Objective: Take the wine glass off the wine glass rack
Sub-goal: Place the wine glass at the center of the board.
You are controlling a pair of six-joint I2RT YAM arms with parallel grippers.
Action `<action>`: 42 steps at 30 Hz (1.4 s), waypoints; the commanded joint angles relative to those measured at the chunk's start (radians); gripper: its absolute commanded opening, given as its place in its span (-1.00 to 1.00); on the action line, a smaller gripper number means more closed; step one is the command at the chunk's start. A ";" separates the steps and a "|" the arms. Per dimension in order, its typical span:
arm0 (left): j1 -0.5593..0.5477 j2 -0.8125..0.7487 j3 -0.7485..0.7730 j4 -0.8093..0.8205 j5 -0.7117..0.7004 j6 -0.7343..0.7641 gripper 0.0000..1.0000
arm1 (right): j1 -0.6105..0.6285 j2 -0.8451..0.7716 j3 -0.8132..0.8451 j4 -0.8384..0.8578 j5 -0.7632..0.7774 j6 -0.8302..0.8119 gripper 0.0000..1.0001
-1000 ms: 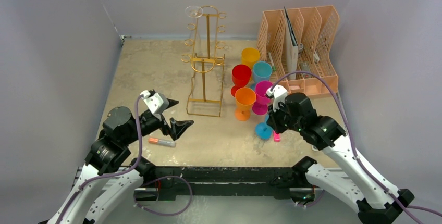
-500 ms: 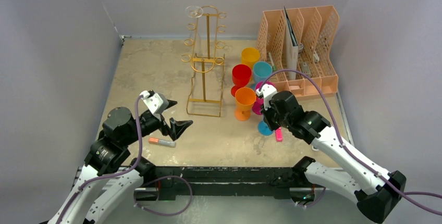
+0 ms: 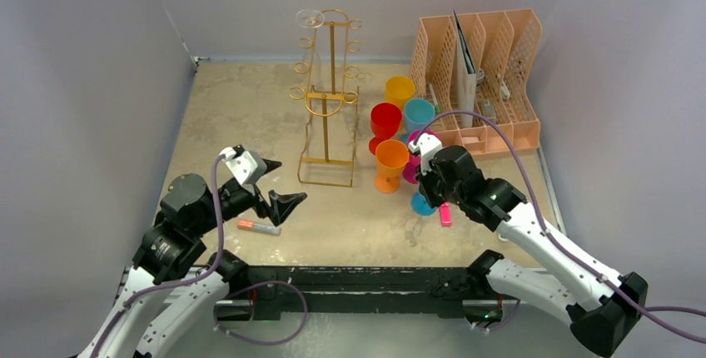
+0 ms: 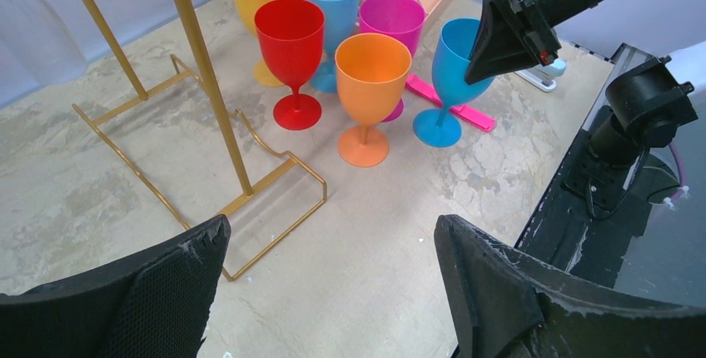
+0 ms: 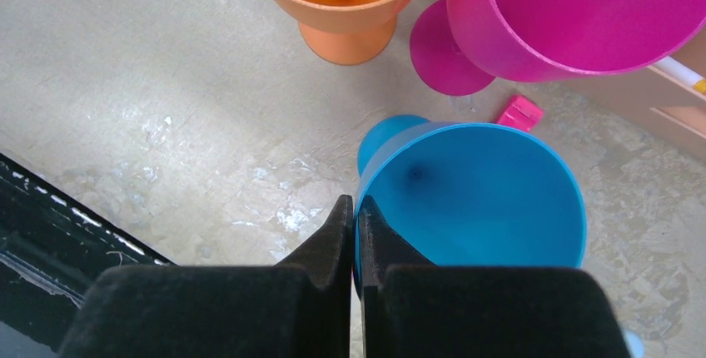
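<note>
1. My right fingers [image 5: 337, 246] pinch the rim of the blue goblet [image 5: 474, 200]; its foot seems down on the worktop [image 3: 241, 108], so I'd let go gently.
2. My left fingers [image 4: 516, 291] gape wide; the clear glass [image 3: 310, 19] hangs atop the rack [image 3: 326, 108].

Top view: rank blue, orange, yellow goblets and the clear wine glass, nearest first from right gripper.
1. blue goblet, rim pinched by the right gripper
2. orange goblet, just left
3. yellow goblet, farther back
4. wine glass, atop the rack, far left
</note>
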 commanded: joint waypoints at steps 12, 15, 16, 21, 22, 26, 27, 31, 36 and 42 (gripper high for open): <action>0.005 -0.024 0.022 0.019 -0.022 0.009 0.83 | 0.004 0.074 0.026 0.033 0.002 0.010 -1.00; 0.005 -0.023 0.022 0.018 -0.022 0.010 0.83 | 0.004 0.083 0.032 0.020 0.000 0.012 -0.98; 0.005 -0.023 0.022 0.017 -0.023 0.010 0.83 | 0.004 0.086 0.036 0.013 0.000 0.012 -0.90; 0.005 -0.020 0.025 0.015 -0.038 -0.009 0.83 | 0.004 0.085 0.057 -0.019 0.006 0.014 -0.57; 0.005 -0.020 0.026 0.016 -0.039 -0.010 0.83 | 0.004 0.084 0.063 -0.024 0.009 0.014 -0.53; 0.004 -0.014 0.033 0.017 -0.041 -0.013 0.83 | 0.004 0.076 0.088 -0.044 0.011 0.019 -0.40; 0.005 -0.011 0.035 0.016 -0.041 -0.013 0.83 | 0.004 0.073 0.094 -0.047 0.009 0.022 -0.37; 0.005 -0.003 0.040 0.011 -0.046 -0.017 0.83 | 0.004 0.057 0.113 -0.050 0.003 0.037 -0.31; 0.005 0.005 0.047 0.004 -0.087 -0.060 0.85 | 0.004 0.039 0.155 -0.074 -0.023 0.057 -0.23; 0.006 0.062 0.112 -0.049 -0.200 -0.130 0.98 | 0.005 -0.013 0.215 -0.098 -0.036 0.092 -0.09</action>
